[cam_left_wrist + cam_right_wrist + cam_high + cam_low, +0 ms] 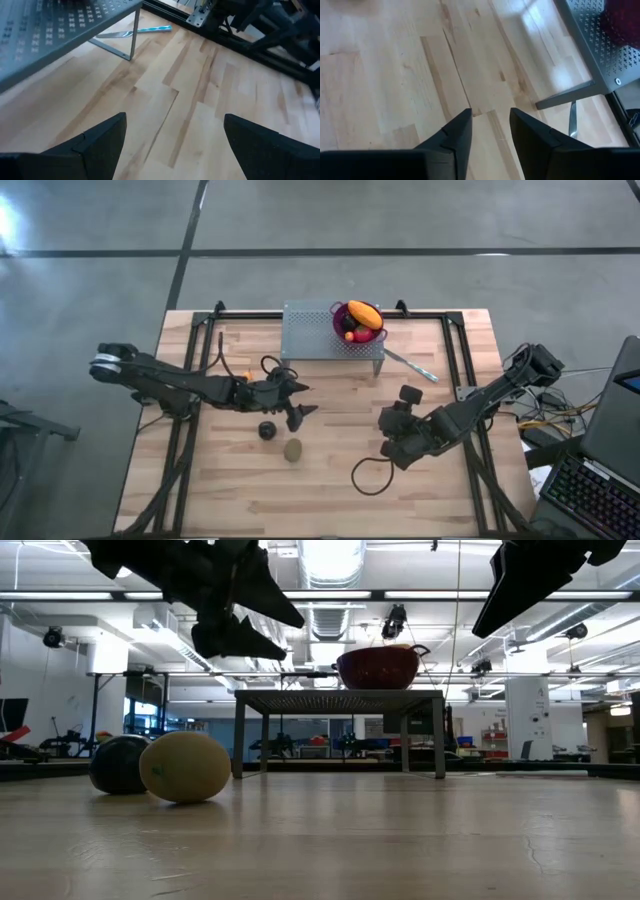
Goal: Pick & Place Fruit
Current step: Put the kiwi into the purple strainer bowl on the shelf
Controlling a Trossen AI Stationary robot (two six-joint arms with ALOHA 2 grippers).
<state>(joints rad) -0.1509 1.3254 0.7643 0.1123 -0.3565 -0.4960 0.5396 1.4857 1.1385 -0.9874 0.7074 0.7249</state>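
A near-black round fruit (267, 430) and a brown-green oval fruit (293, 450) rest side by side on the wooden table, and both show in the low view (120, 763) (186, 767). An elongated orange fruit (364, 314) lies with small red and dark ones in the purple bowl (340, 326), which stands on a grey perforated stand (320, 332). My left gripper (303, 402) hangs open above the table, just beyond the two loose fruits. My right gripper (392, 418) hangs right of centre, its fingers a narrow gap apart (490, 112) with nothing between them.
A thin silver knife (410, 365) lies on the table right of the stand. A dark cable loop (370, 475) lies near the front, below my right gripper. Bare wood stretches between the two grippers. A laptop (600, 470) sits off the table's right edge.
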